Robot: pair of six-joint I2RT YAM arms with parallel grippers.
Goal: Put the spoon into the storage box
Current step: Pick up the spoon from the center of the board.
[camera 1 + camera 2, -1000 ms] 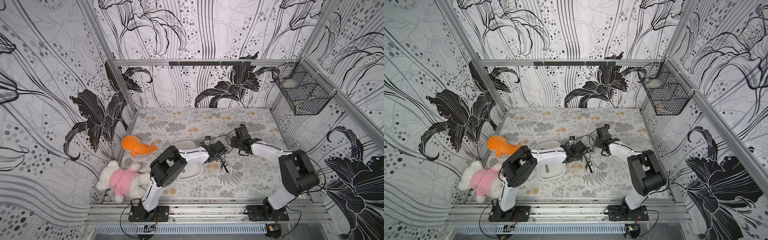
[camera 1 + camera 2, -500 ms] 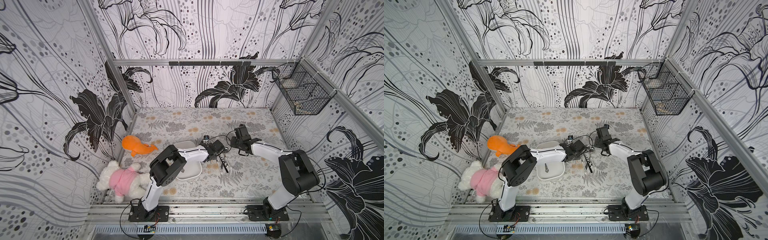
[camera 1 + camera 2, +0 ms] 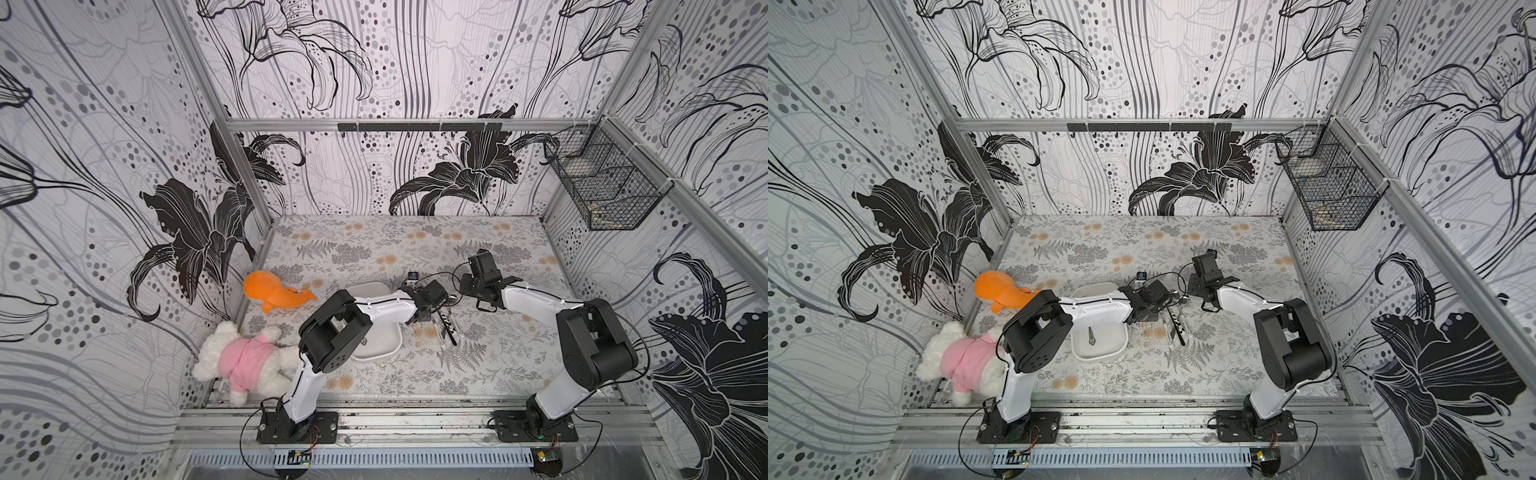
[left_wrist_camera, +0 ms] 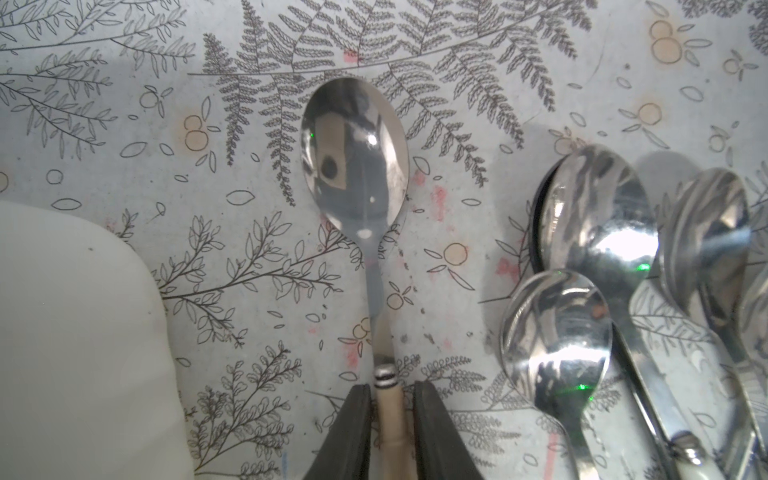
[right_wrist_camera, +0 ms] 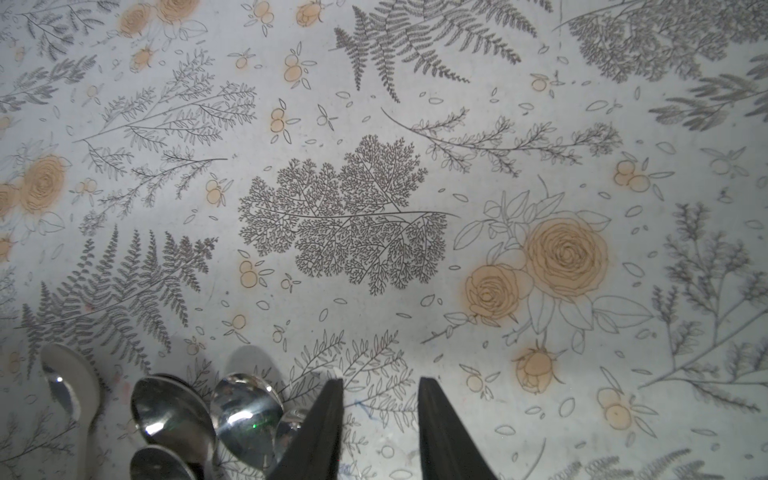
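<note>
a: what sits farthest left?
b: a white teddy bear (image 3: pixel 243 361) in a pink top lies at the left edge of the fern-print tablecloth (image 3: pixel 374 249). an orange plush toy (image 3: pixel 274 291) lies behind it, a little apart.

a: and the storage box?
b: the white storage box (image 3: pixel 379 345) stands right of the toys, and the left arm (image 3: pixel 386 307) reaches across its far half. a small dark thing (image 3: pixel 1091 336) lies inside it, too small to tell what it is.

a: where is the spoon?
b: the spoon (image 4: pixel 355 158) lies on the cloth just beside the box's right side, outside it. its bowl points away from the left gripper.

a: does that gripper have it?
b: the left gripper (image 4: pixel 388 390) has one finger close on each side of the cream handle. i cannot tell whether they pinch it or only flank it.

a: what comes next?
b: a cluster of metal spoons (image 4: pixel 598 224) lies just right of that spoon, apart from it, with their bowls overlapping.

a: and the right gripper?
b: the right gripper (image 5: pixel 380 380) sits near the cloth, just beside the cluster's bowls. its fingers are spread with only cloth between them, grasping nothing.

a: anything further right?
b: a black wire basket (image 3: pixel 602 193) hangs on the right wall, well apart from the table things.
</note>
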